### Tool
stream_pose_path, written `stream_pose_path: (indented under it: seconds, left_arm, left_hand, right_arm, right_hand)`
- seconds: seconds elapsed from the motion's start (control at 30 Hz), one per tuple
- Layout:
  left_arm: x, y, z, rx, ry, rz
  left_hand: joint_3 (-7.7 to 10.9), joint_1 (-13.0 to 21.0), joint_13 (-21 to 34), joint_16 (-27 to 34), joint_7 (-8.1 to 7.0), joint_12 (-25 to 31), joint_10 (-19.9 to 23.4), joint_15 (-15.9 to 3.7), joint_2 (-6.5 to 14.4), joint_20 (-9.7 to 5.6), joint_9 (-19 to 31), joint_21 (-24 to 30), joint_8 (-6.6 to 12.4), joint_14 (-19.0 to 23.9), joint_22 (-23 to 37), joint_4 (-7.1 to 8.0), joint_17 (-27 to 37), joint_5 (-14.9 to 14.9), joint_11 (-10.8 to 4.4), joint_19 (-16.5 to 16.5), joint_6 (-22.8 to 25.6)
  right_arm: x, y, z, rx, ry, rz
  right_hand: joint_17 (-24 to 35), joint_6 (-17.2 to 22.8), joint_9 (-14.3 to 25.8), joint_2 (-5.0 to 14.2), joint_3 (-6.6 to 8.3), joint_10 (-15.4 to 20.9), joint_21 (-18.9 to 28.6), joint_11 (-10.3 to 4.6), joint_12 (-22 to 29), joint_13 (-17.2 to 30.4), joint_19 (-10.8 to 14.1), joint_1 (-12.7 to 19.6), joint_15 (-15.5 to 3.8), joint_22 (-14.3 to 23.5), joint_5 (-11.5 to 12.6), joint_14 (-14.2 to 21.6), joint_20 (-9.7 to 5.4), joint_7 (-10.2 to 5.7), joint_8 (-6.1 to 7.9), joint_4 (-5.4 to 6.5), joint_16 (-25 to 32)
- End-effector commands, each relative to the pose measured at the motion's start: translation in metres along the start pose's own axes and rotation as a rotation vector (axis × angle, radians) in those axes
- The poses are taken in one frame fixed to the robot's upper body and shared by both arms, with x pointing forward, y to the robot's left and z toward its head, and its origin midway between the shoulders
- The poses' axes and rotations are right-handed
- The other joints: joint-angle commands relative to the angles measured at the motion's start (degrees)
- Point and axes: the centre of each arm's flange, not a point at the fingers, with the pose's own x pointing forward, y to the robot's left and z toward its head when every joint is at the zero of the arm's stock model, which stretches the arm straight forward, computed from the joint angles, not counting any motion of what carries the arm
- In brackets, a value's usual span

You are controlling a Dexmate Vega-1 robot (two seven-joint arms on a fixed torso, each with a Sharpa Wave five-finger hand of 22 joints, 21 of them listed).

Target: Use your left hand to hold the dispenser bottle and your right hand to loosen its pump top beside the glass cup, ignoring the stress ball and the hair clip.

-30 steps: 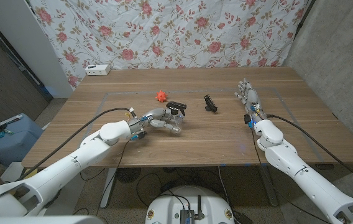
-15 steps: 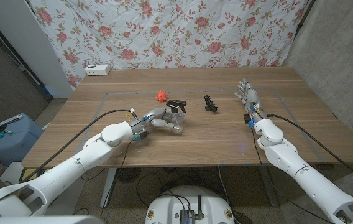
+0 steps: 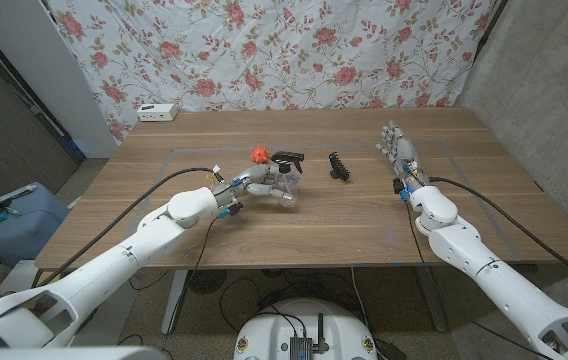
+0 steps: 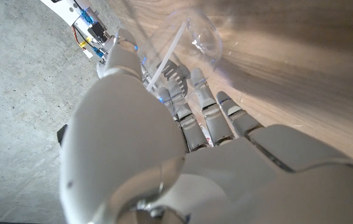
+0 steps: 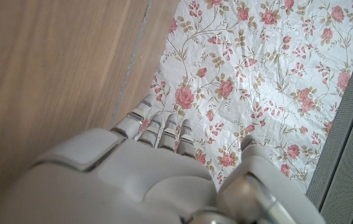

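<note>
Clear plastic shows between the fingers point(image 4: 192, 93) of the left hand point(image 3: 255, 184): in the left wrist view they curl around the see-through dispenser bottle point(image 4: 189, 46), whose thin dip tube runs slantwise inside it. In the head view this hand sits just left of the frame's centre, wrapped around the bottle's body point(image 3: 282, 192), and the bottle leans over with its black pump top point(image 3: 287, 158) sticking out above the hand, nozzle toward the right. The bottle's base seems to touch the wooden table point(image 3: 344, 225), though I cannot tell that for certain.

The right hand point(image 3: 400, 152) stands at centre right of the head view, fingers straight, close together and pointing toward the far edge of the table, with nothing in them. It is well apart from the bottle. In the right wrist view its fingers point(image 5: 158, 127) reach toward the flowered cloth point(image 5: 257, 68) hanging behind the table.

Just above and left of the pump top in the head view lies the red stress ball point(image 3: 259, 154), near the left hand's fingertips; whether it touches them I cannot tell. The black hair clip point(image 3: 339, 167) lies to the right of the bottle, between it and the right hand. A white box point(image 3: 158, 112) sits at the table's far left corner, in the upper left of the frame. I cannot make out the glass cup.
</note>
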Motion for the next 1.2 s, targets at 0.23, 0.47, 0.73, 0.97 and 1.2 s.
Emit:
stream_pose_path:
  seconds: [0.23,0.47,0.73,0.97,1.2]
  left_arm:
    - [0.027,0.003,0.027,0.04,0.021,0.016]
    - [0.038,0.0,0.034,0.045,0.027,0.022]
    - [0.046,-0.002,0.039,0.06,0.038,0.035]
    - [0.051,-0.002,0.042,0.073,0.06,0.05]
    - [0.054,-0.002,0.043,0.086,0.079,0.062]
  left_hand:
    - [0.67,0.5,0.6,-0.2,0.86,0.3,0.9,-8.34,3.1,-7.66,0.1,-0.2,0.3,2.0,0.2,0.67,0.2,-0.5,0.11,-0.3,2.5]
    - [0.75,0.6,0.8,-0.2,0.92,0.4,1.2,-8.34,3.2,-7.78,0.1,-0.3,0.48,2.6,0.2,0.61,0.1,-0.9,0.19,-0.4,3.1]
    - [0.85,0.2,1.2,-0.5,0.73,0.5,1.6,-8.41,3.6,-7.77,0.1,-0.3,0.47,2.9,0.2,0.89,0.1,-1.2,0.09,-0.5,3.2]
    - [1.01,0.1,1.4,-0.6,0.6,0.5,2.1,-8.59,3.9,-7.89,0.1,-0.3,0.61,3.2,0.2,0.9,0.1,-1.5,0.0,-0.5,3.8]
    - [1.09,0.1,1.6,-0.7,0.59,0.6,2.5,-8.54,3.9,-7.94,0.1,-0.3,0.69,3.7,0.2,0.83,0.0,-1.7,-0.11,-0.5,4.1]
  right_arm:
    - [0.011,-0.007,0.02,-0.072,-0.006,0.045]
    - [0.013,-0.01,0.035,-0.124,-0.01,0.061]
    - [0.015,-0.012,0.049,-0.203,-0.002,0.091]
    - [0.013,-0.011,0.061,-0.281,0.003,0.107]
    - [0.01,-0.01,0.074,-0.342,0.006,0.131]
  right_hand:
    - [0.0,0.5,0.1,0.25,0.08,0.6,0.5,-0.15,0.0,0.2,0.3,0.1,-1.43,0.3,0.5,0.3,-2.59,-0.09,-0.04,0.07,0.2]
    - [0.0,0.6,0.1,0.19,0.04,0.6,0.5,0.0,0.0,0.2,0.4,0.1,-1.12,0.3,0.5,0.3,-2.67,-0.14,-0.02,0.05,0.2]
    - [0.0,0.5,0.1,0.01,0.0,0.5,0.5,0.09,-0.1,0.2,0.4,0.3,-0.62,0.3,0.5,0.3,-2.52,-0.12,-0.06,-0.09,0.2]
    - [-0.1,1.2,0.1,-0.41,-0.04,0.5,0.5,0.16,-0.1,0.2,0.5,0.8,-0.68,0.3,0.5,0.7,-2.27,-0.18,0.17,-0.53,0.2]
    - [-0.3,1.8,0.2,-0.98,-0.07,0.6,0.6,0.25,0.0,0.2,0.9,1.5,-0.68,0.3,0.5,1.2,-2.04,-0.14,0.39,-1.22,0.3]
